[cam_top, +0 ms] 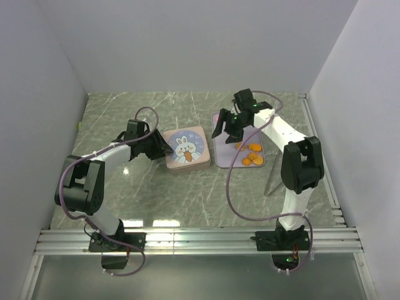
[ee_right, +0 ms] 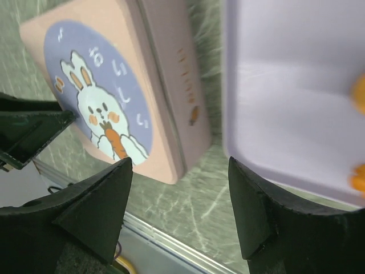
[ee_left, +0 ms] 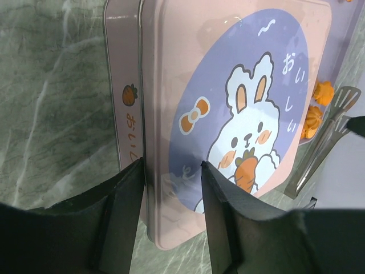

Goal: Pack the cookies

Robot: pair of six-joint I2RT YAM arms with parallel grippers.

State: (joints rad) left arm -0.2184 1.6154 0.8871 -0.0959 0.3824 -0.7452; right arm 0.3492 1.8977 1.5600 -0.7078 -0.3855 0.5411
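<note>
Overhead, the orange cookies (cam_top: 250,156) lie on the lavender tray (cam_top: 224,156), right of the closed bunny tin (cam_top: 186,149). The right gripper (ee_right: 179,165) gapes wide and empty. The left gripper (ee_left: 171,165) straddles the tin's edge, half apart; whether it pinches is unclear. Its camera and the overhead one show what look like metal tongs (ee_left: 319,151).

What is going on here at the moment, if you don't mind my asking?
The left gripper straddles the left edge of the closed pink bunny tin; whether it is clamped is unclear. The right gripper hangs open and empty above the lavender tray's left edge, and the orange cookies lie on it unpacked.
</note>
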